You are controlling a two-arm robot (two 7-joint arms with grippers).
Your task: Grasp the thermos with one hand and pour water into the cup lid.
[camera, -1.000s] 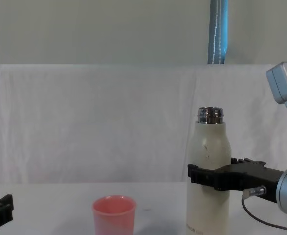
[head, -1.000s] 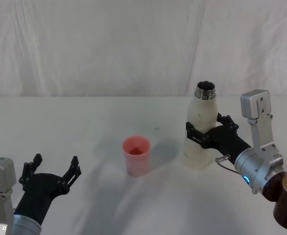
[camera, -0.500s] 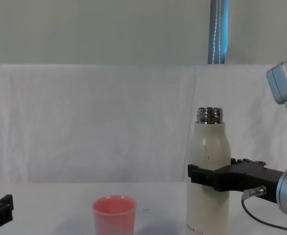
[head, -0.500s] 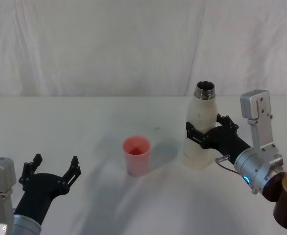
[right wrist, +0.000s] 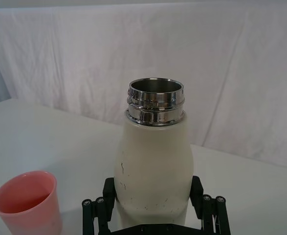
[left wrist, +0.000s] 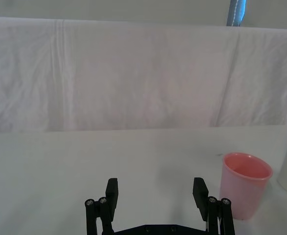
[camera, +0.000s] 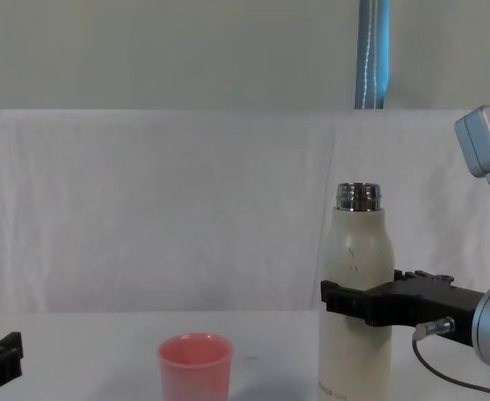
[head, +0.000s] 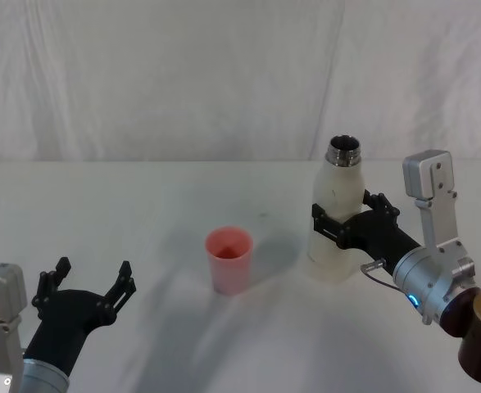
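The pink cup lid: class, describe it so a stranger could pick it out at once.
On the white table, look near the middle, left of the tall cream thermos held by the right gripper. The cup lid stands alone there, upright and open. It is the only pink thing, far shorter than the thermos.

table [head: 142,205]: white cloth | on it: thermos [head: 336,217] upright, cup lid [head: 229,259] left of it

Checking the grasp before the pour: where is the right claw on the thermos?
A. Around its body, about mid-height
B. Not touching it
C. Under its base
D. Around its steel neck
A: the right claw wraps the thermos body, well below the neck.
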